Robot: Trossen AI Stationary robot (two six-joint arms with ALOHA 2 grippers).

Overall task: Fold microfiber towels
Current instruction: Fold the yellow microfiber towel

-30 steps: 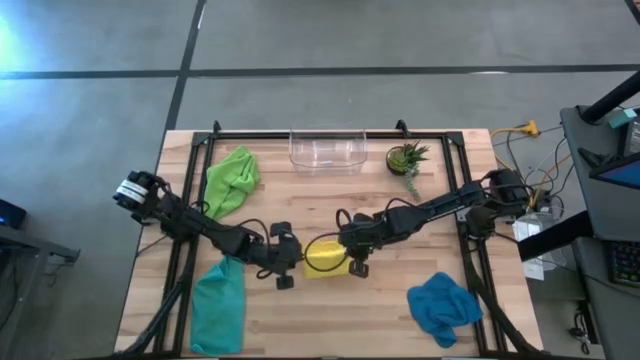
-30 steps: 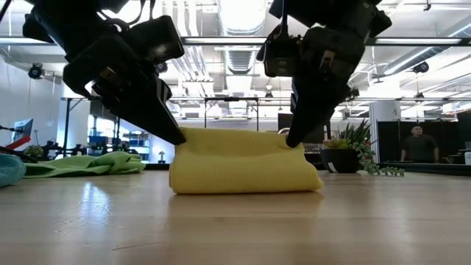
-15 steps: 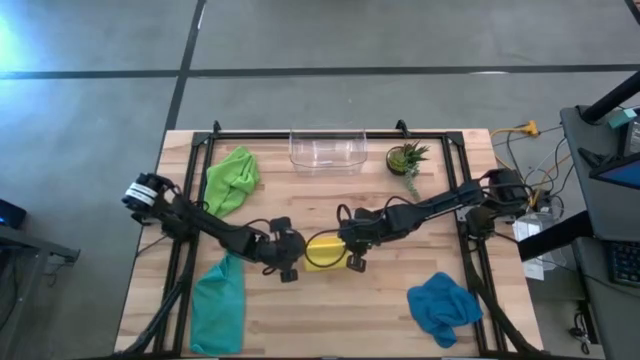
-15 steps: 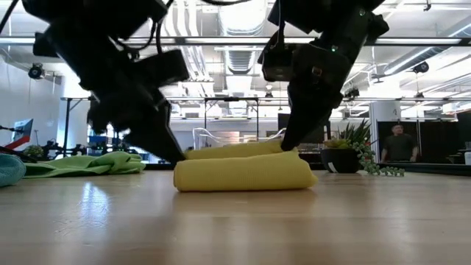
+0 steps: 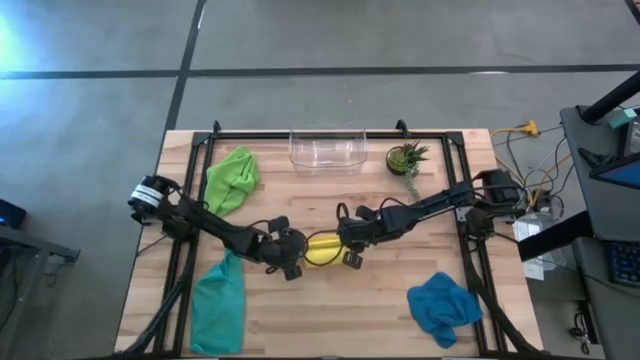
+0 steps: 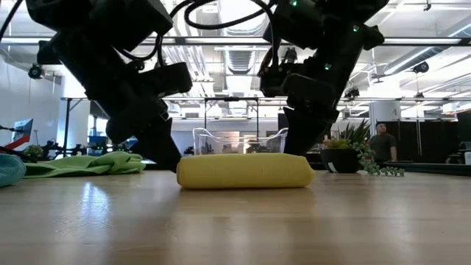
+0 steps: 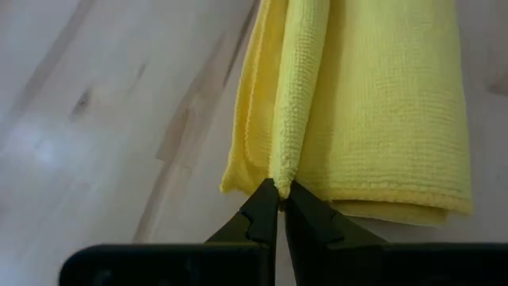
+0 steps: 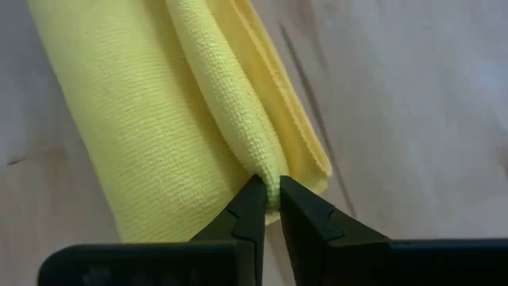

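Table: we see a pale wooden top with a dark frame along its edges, carrying 4 towels, 1 clear bin and 1 small plant.
Teal towel: we find it at about 8 o'clock from the table's middle, lying stretched along the left edge.
Blue towel: it lies crumpled at about 4 o'clock, well apart from the arms.
Green towel: it sits bunched at about 10 o'clock; in the low view it shows as a flat heap behind the left arm.
Clear bin: it stands at 12 o'clock by the far edge.
Plant: we place it at 1 o'clock, just beside the bin.
Yellow towel: it lies folded into a flat, narrow bundle at the table's middle, between the 2 grippers.
Left gripper: at the towel's 9 o'clock end; we see its fingers pinched together on a folded edge of the yellow towel.
Right gripper: at the towel's 3 o'clock end; its fingers stand narrow, nipping a fold of the same towel.
Person: we see 1 standing far back in the room.
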